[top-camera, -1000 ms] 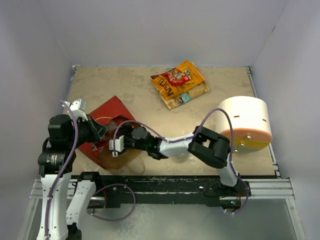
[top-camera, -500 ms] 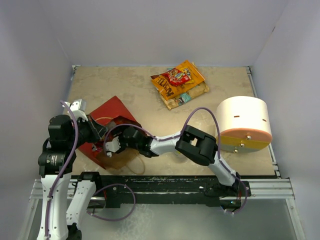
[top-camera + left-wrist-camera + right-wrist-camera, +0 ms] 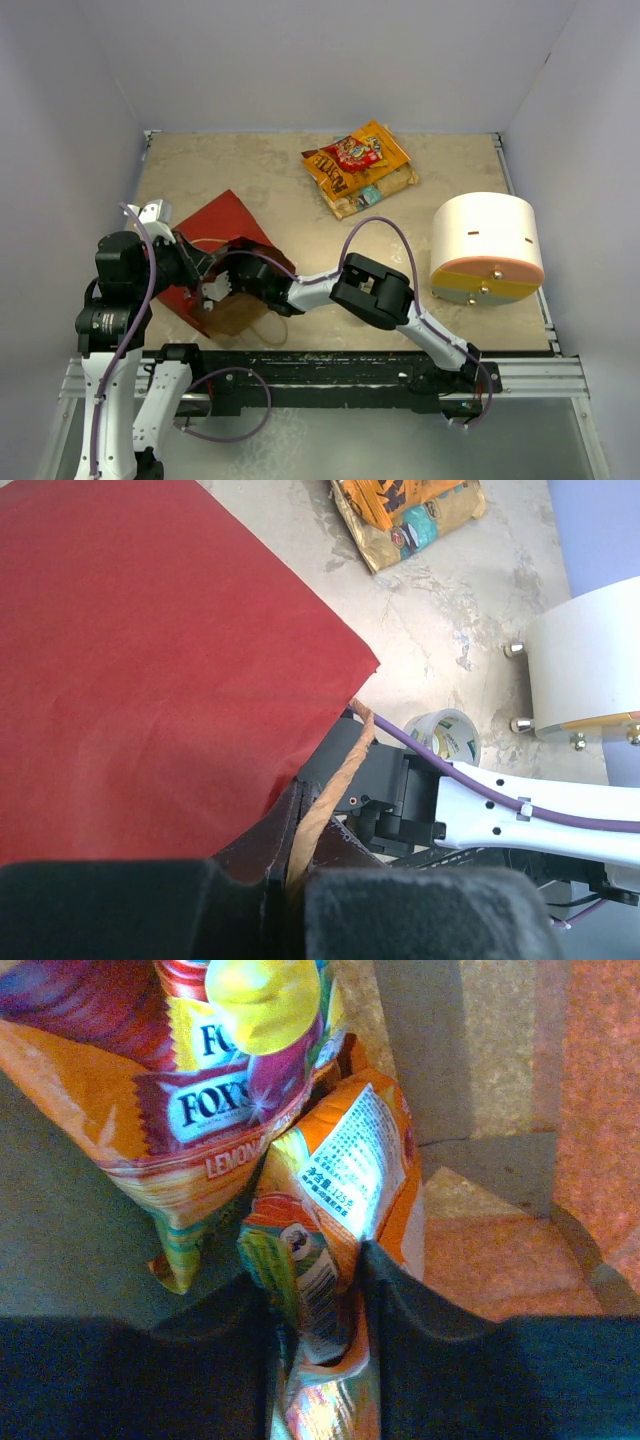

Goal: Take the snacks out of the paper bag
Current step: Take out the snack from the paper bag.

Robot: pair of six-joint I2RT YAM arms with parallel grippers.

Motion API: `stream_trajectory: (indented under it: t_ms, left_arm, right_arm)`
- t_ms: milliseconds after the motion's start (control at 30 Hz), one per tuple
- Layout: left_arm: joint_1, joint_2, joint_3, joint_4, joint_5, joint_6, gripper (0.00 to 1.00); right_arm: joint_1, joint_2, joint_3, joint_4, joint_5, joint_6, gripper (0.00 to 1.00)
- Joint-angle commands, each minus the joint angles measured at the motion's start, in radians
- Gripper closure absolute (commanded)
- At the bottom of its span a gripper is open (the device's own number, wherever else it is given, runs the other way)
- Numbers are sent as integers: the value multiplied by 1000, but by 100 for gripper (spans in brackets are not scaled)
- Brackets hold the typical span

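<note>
Your right arm [image 3: 370, 290] reaches left along the near side of the table [image 3: 250, 170] and into the mouth of the paper bag [image 3: 222, 222]. The bag lies on its side at the near left, red outside facing up, with its brown inside showing at the near end.

Inside the bag, your right jaws are closed on a small orange packet [image 3: 345, 1175]. One finger [image 3: 225, 1335] presses one side and its partner presses the other, so the packet's lower end is pinched between them. A second packet [image 3: 190, 1080] lies just beside it and touches it. It is red, yellow and orange, and printed with "FOX'S" and "LEMON".

Your left jaws are closed on the rim of the bag at its mouth, and a thin loop handle [image 3: 338, 770] runs between the fingers.

Two more snacks lie out on the table at the far middle, well apart from the bag. An orange-brown packet [image 3: 355, 155] lies partly on top of a golden-tan packet [image 3: 385, 188] with teal marks.

A cream-white drum [image 3: 487, 235] with an orange base sits at the right. A small roll of tape [image 3: 447, 737] stands on the table just beside the right arm.
</note>
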Motion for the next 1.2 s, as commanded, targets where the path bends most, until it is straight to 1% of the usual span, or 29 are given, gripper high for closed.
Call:
stream_trajectory:
  t_ms: [0, 33, 67, 100, 267, 367, 500, 767, 1033, 1100, 1167]
  left_arm:
    - [0, -5, 6, 38, -1, 21, 100]
    - [1, -5, 8, 34, -4, 21, 100]
    - [0, -6, 9, 31, -7, 23, 100]
    - [0, -8, 9, 30, -10, 21, 100]
    - [0, -13, 10, 27, -25, 17, 100]
    - [0, -12, 7, 32, -29, 12, 100]
    - [0, -15, 6, 34, -39, 7, 100]
    - [0, -13, 0, 40, -44, -1, 100]
    - [0, -16, -1, 40, -53, -7, 100]
    - [1, -16, -2, 39, -60, -11, 100]
    - [0, -16, -3, 39, -61, -12, 100]
  right_arm:
    - [0, -28, 52, 66, 60, 40, 72]
    - [2, -35, 52, 75, 63, 56, 82]
    - [3, -42, 50, 79, 68, 69, 89]
    - [4, -50, 48, 84, 74, 80, 91]
    - [27, -123, -12, 110, 83, 105, 92]
    - [42, -182, -59, 107, 84, 166, 95]
    - [66, -275, -143, 101, 74, 288, 100]
    - [124, -503, -342, 68, 45, 583, 100]
    - [129, -778, -617, 88, -152, 879, 100]
    - [129, -863, -670, 68, -238, 923, 100]
    - [129, -960, -707, 11, -351, 946, 100]
